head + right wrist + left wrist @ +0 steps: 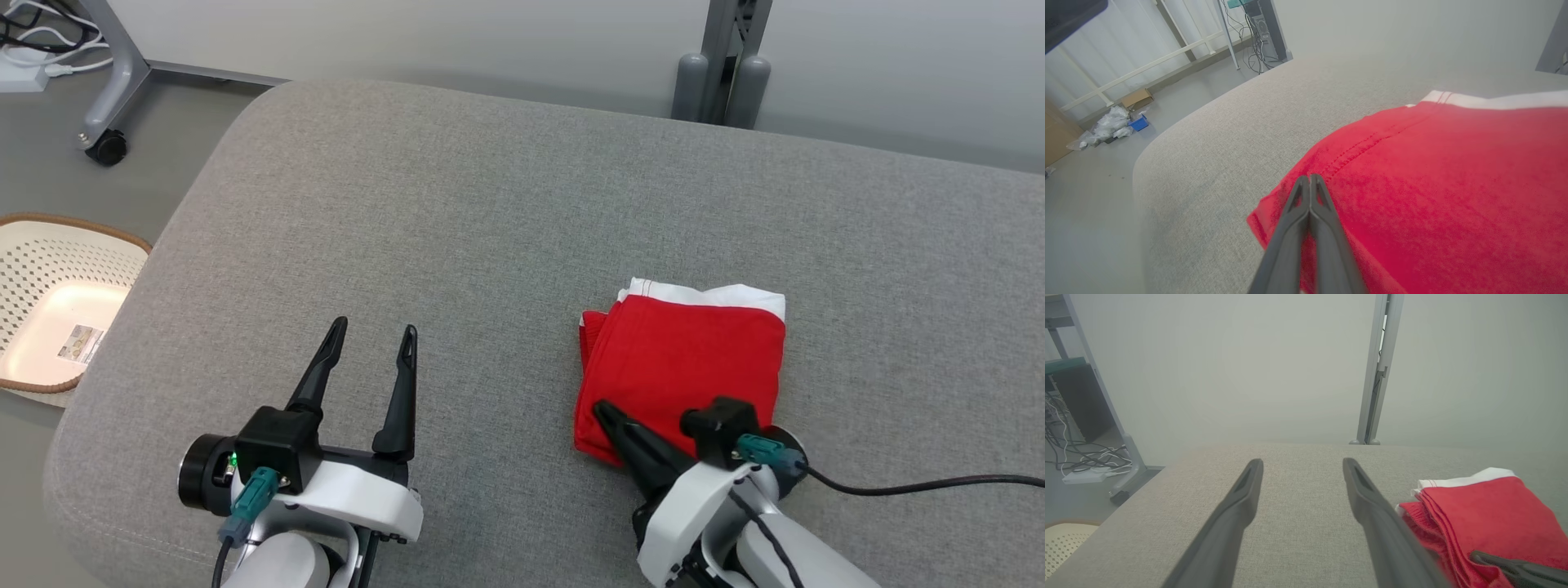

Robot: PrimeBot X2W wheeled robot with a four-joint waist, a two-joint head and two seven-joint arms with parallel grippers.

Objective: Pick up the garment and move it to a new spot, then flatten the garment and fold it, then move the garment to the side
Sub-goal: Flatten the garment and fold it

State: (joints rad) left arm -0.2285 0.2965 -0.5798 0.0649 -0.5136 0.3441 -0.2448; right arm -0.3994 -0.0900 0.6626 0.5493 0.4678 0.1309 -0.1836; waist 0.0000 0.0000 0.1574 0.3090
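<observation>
The garment (686, 359) is a red folded piece with a white band along its far edge, lying on the grey cushioned surface (490, 204) right of centre. My right gripper (602, 407) is shut, its joined fingers lying on the garment's near left corner with no cloth seen between them. In the right wrist view the closed tips (1309, 177) rest over the red cloth (1433, 183) near a stitched hem. My left gripper (374, 328) stands open over bare cushion, left of the garment. The left wrist view has its fingers spread (1302, 463), the garment (1490, 514) at the right.
A cream perforated basket (49, 302) stands on the floor off the cushion's left edge. A grey frame leg with a caster (106, 147) is at the far left, a grey post (722, 73) behind the cushion. A black cable (939, 486) trails right from my right wrist.
</observation>
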